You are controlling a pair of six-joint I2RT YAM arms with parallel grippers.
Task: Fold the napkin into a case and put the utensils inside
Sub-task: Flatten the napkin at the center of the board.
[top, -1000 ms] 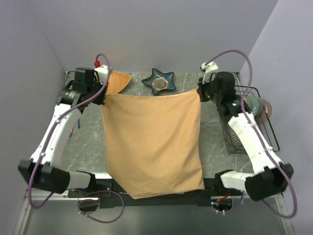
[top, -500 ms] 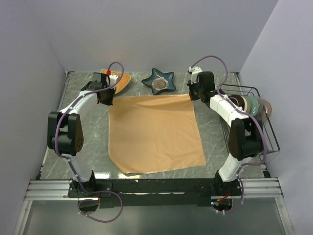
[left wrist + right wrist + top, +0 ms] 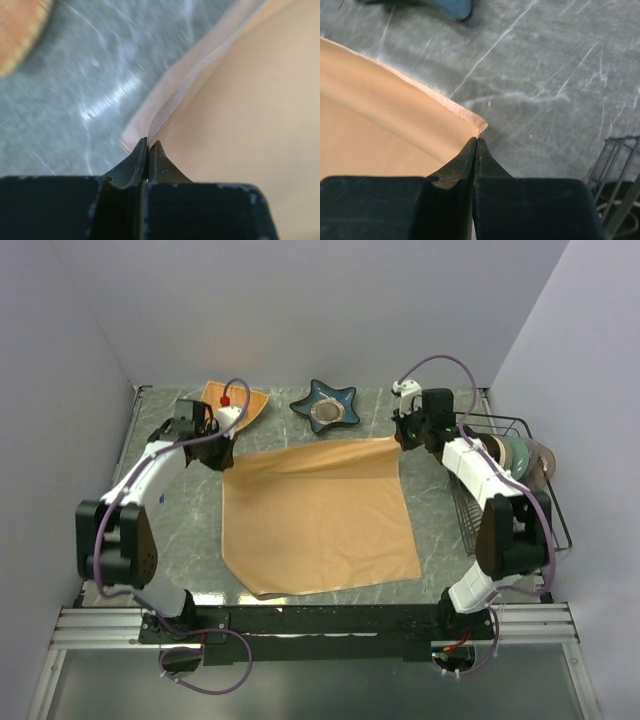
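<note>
Fan dish (image 3: 250, 404), star dish (image 3: 327, 407) at back; wire rack (image 3: 497, 421) right.

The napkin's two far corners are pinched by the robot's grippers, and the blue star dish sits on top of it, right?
Not quite. In the top external view the blue star dish sits on the table beyond the napkin, not on it. The left gripper and right gripper do pinch its two far corners.
</note>
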